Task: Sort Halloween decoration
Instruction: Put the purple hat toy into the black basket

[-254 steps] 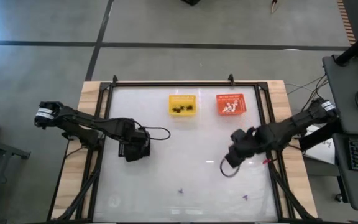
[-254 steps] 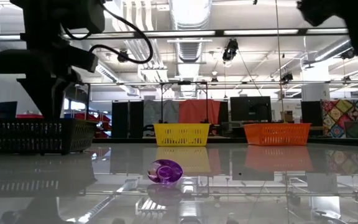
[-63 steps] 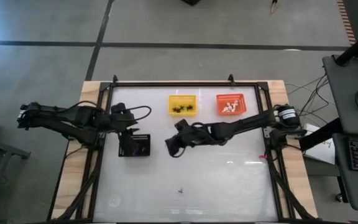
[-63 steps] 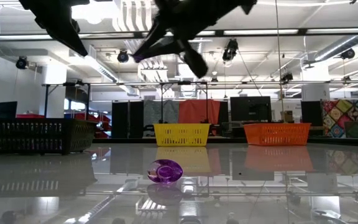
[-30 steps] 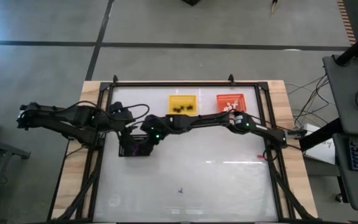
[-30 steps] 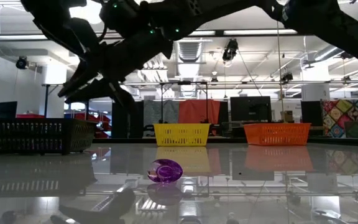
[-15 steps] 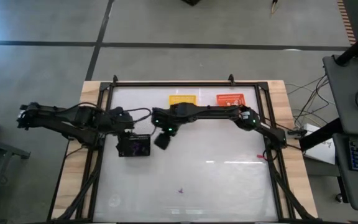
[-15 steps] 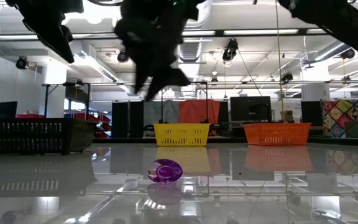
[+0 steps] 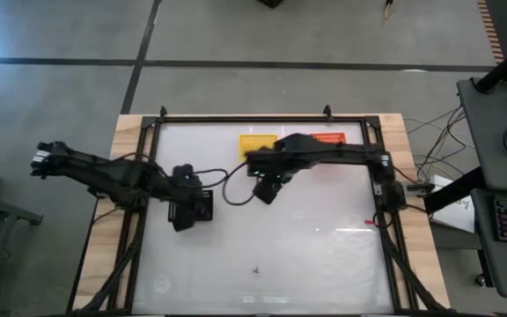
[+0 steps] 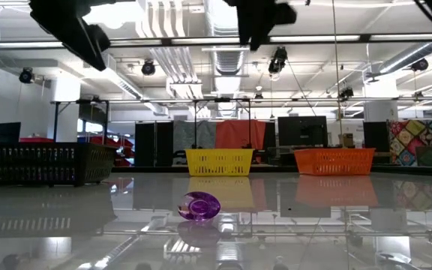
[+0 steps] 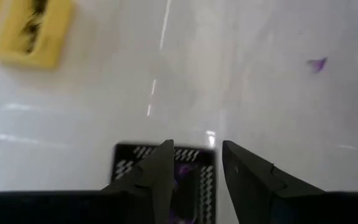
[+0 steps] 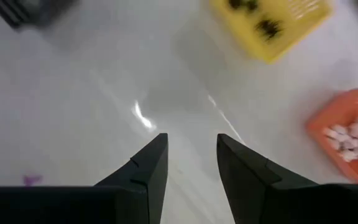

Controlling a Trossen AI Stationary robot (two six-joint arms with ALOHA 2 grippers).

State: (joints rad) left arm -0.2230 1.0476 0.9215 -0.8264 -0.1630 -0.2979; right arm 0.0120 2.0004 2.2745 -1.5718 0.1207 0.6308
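Currently, sorting looks nearly complete. The yellow basket (image 12: 272, 25) holds black trinkets (image 12: 263, 25) and the orange basket (image 12: 353, 130) holds white trinkets (image 12: 353, 134); both stand at the far side of the table (image 9: 324, 255). The black tray (image 11: 163, 180) sits on the table's left side, with purple pieces faintly visible inside it between the left arm's fingers. One purple trinket (image 10: 199, 206) lies loose on the near part of the table, well apart from all three containers. The right gripper (image 12: 188, 165) hangs above the table centre, just in front of the yellow basket; its fingers are parted by a moderate gap and hold nothing. The left gripper (image 11: 194, 171) hovers over the black tray, its fingers likewise parted and empty. Judged step: an arm is free to collect the remaining purple trinket. The next move calls for travel toward the near edge, a descent with the fingers straddling the trinket, and a light closure, since the piece is small and the table surface glossy. Delivery would then go to the black tray.
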